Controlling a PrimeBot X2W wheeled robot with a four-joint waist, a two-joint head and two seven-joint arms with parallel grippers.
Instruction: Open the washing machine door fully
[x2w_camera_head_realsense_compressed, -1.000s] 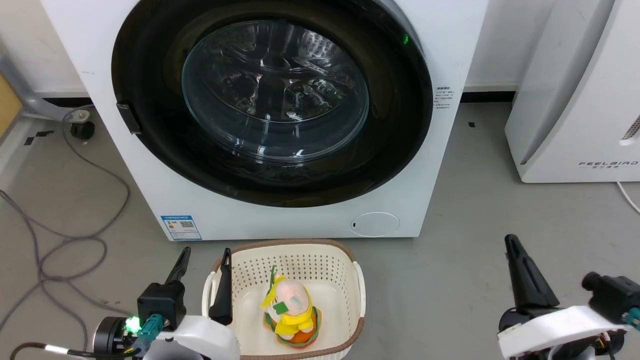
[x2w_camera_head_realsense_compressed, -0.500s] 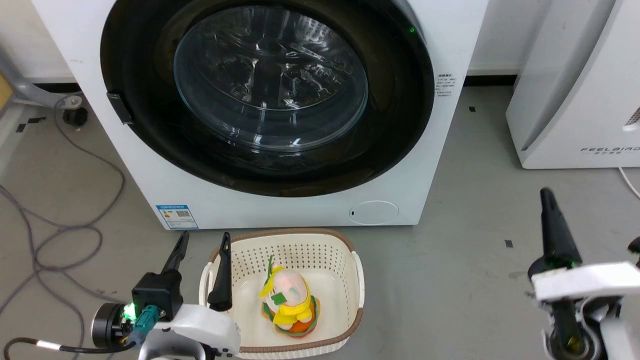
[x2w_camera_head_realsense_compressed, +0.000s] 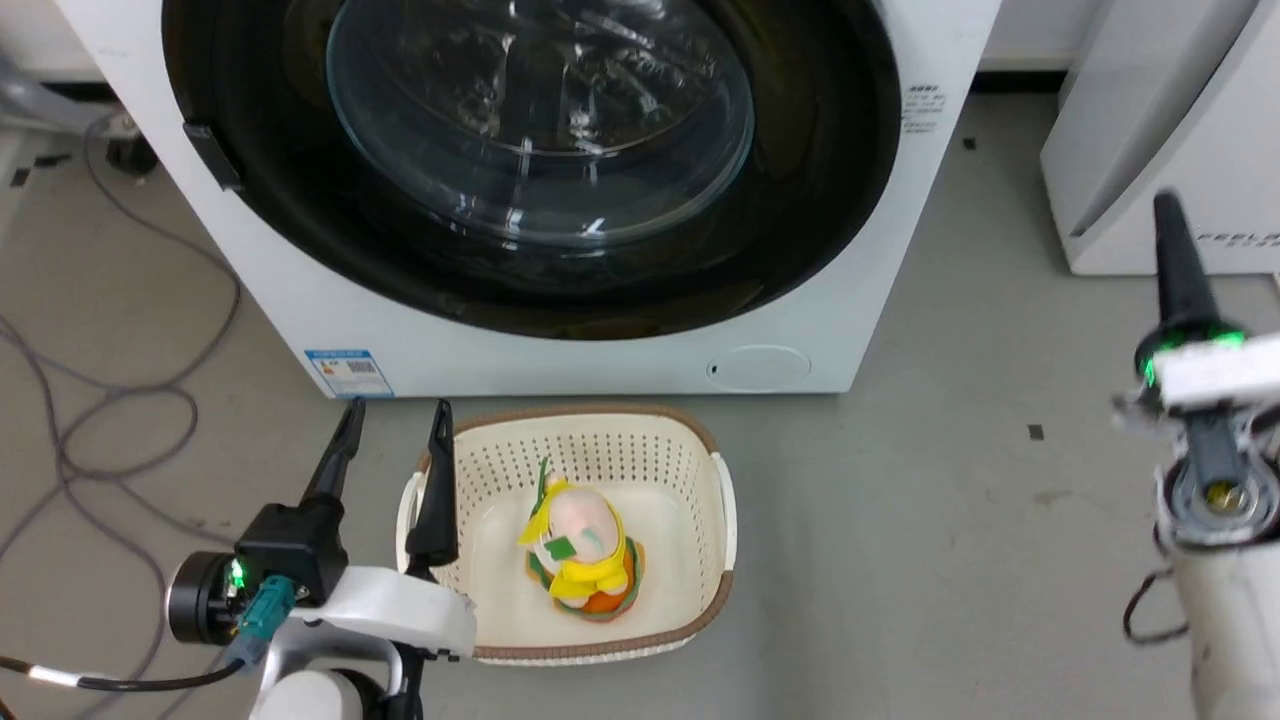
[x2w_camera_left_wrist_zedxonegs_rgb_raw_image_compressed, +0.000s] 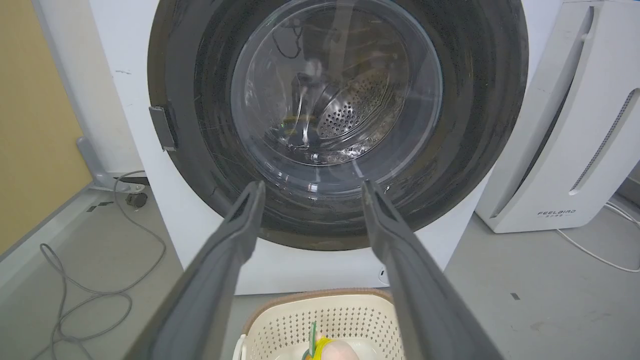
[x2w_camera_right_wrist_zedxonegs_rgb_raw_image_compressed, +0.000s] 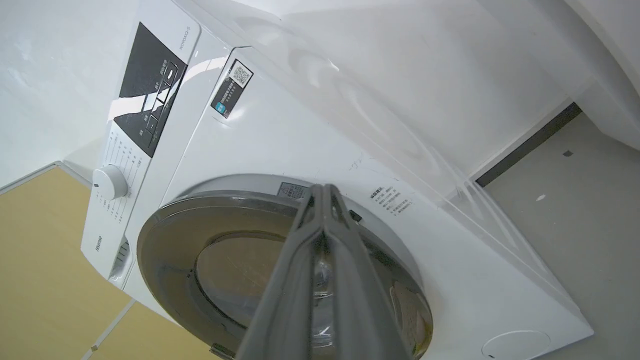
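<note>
While the washing machine door (x2w_camera_head_realsense_compressed: 800, 200) lies flush against the front of the washing machine (x2w_camera_head_realsense_compressed: 560, 365), the left end effector (x2w_camera_head_realsense_compressed: 397, 408) hovers low before it, fingers spread and gripping nothing, just beside the basket (x2w_camera_head_realsense_compressed: 600, 455) on the floor. The right end effector (x2w_camera_head_realsense_compressed: 1168, 215), fingers pressed together and empty, is raised off the machine's right side, apart from the door.

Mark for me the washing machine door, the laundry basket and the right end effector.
washing machine door (x2w_camera_left_wrist_zedxonegs_rgb_raw_image_compressed: 335, 90): left wrist view, on its clear glass centre.
laundry basket (x2w_camera_head_realsense_compressed: 585, 408): head view, on its brown far rim.
right end effector (x2w_camera_right_wrist_zedxonegs_rgb_raw_image_compressed: 324, 192): right wrist view, at the closed fingertips.
</note>
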